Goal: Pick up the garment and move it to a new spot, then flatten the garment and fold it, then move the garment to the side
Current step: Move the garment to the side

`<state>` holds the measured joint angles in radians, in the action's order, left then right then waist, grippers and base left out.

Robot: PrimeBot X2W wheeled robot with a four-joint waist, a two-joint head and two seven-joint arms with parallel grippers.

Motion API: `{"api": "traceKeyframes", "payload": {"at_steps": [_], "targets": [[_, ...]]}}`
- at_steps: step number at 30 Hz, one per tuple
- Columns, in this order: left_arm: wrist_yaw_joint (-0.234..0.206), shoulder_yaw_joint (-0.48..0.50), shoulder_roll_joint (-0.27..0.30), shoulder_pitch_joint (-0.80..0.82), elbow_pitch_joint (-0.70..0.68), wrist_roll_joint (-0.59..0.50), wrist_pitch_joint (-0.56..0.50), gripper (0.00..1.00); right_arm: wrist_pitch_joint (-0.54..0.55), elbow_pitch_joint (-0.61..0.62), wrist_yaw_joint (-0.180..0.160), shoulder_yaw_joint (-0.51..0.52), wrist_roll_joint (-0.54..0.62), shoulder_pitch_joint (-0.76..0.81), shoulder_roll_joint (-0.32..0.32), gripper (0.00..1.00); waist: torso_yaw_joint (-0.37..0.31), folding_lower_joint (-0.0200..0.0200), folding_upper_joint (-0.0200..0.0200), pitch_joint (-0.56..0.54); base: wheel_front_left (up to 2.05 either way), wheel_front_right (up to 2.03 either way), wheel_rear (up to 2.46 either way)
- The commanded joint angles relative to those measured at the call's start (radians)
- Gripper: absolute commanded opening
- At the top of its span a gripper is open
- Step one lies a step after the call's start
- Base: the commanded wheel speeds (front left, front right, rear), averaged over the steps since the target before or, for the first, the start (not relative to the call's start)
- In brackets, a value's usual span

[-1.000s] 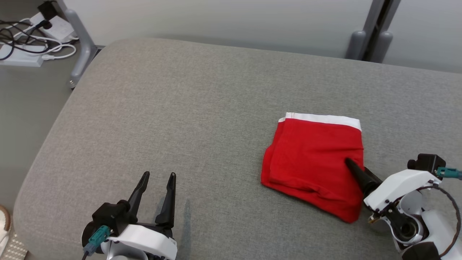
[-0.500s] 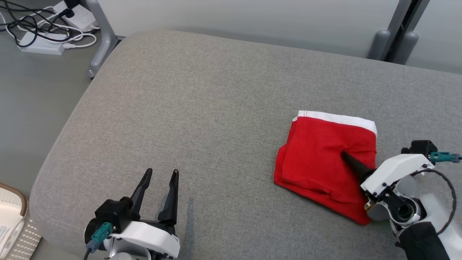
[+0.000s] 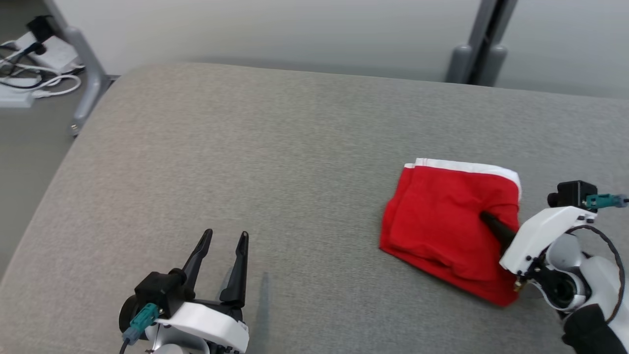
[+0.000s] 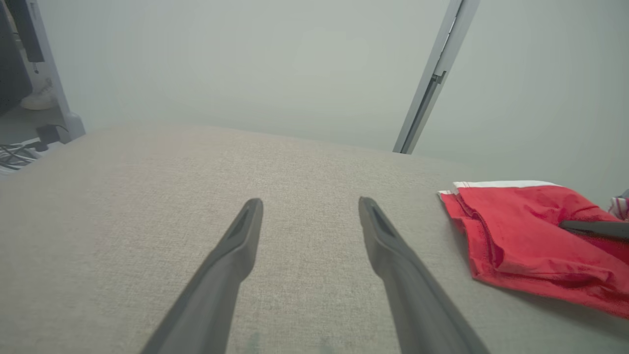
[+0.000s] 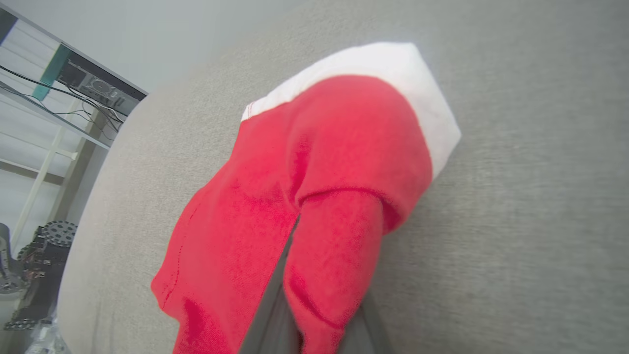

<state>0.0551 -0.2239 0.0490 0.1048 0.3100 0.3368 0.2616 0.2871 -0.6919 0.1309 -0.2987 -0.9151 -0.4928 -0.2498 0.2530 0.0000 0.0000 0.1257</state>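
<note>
Garment (image 3: 442,221) lies folded at right; right claw (image 3: 486,217) is pinched tight onto its right edge, left claw (image 3: 226,233) gapes empty. Best lift gently, so the folds hold.

Right hand (image 3: 484,217): fingertips buried in garment (image 3: 437,221) fold, one finger under cloth. Left hand (image 3: 226,235): base cropped at near edge.
</note>
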Motion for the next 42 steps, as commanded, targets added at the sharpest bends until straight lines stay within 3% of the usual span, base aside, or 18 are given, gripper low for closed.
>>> {"api": "traceKeyframes", "payload": {"at_steps": [1, 10, 22, 27, 29, 35, 42], "targets": [[0.003, -0.001, 0.004, 0.007, -0.003, -0.006, 0.004, 1.00, 0.000, 0.007, -0.001, -0.009, 0.013, -0.003, -0.021, 0.00, -0.042, 0.0000, 0.0000, 0.006, 0.00, 0.00, 0.00], [0.017, -0.040, 0.004, 0.086, -0.025, -0.029, 0.004, 1.00, -0.008, 0.112, -0.001, -0.135, 0.126, -0.065, -0.223, 0.00, -0.176, 0.0000, 0.0000, 0.082, 0.00, 0.00, 0.00], [0.045, -0.069, 0.004, 0.247, -0.020, -0.058, 0.004, 1.00, -0.031, 0.338, -0.001, -0.213, 0.157, -0.237, -0.503, 0.00, -0.296, 0.0000, 0.0000, 0.257, 0.00, 0.00, 0.00], [0.053, -0.076, 0.004, 0.301, -0.016, -0.058, 0.004, 1.00, 0.009, 0.377, -0.001, -0.232, 0.155, -0.281, -0.636, 0.00, -0.306, 0.0000, 0.0000, 0.317, 0.00, 0.00, 0.00], [0.054, -0.077, 0.005, 0.308, -0.015, -0.057, 0.004, 1.00, 0.011, 0.379, -0.001, -0.235, 0.159, -0.285, -0.660, 0.00, -0.304, 0.0000, 0.0000, 0.328, 0.00, 0.00, 0.00], [0.062, -0.076, 0.004, 0.346, -0.003, -0.045, 0.004, 1.00, -0.017, 0.303, -0.001, -0.241, 0.164, -0.282, -0.793, 0.00, -0.259, 0.0000, 0.0000, 0.398, 0.00, 0.00, 0.00], [0.066, -0.058, 0.006, 0.357, 0.009, -0.050, 0.001, 1.00, -0.054, 0.253, -0.001, -0.289, 0.237, -0.285, -0.884, 0.00, -0.204, 0.0000, 0.0000, 0.453, 0.00, 0.00, 0.00]]}}
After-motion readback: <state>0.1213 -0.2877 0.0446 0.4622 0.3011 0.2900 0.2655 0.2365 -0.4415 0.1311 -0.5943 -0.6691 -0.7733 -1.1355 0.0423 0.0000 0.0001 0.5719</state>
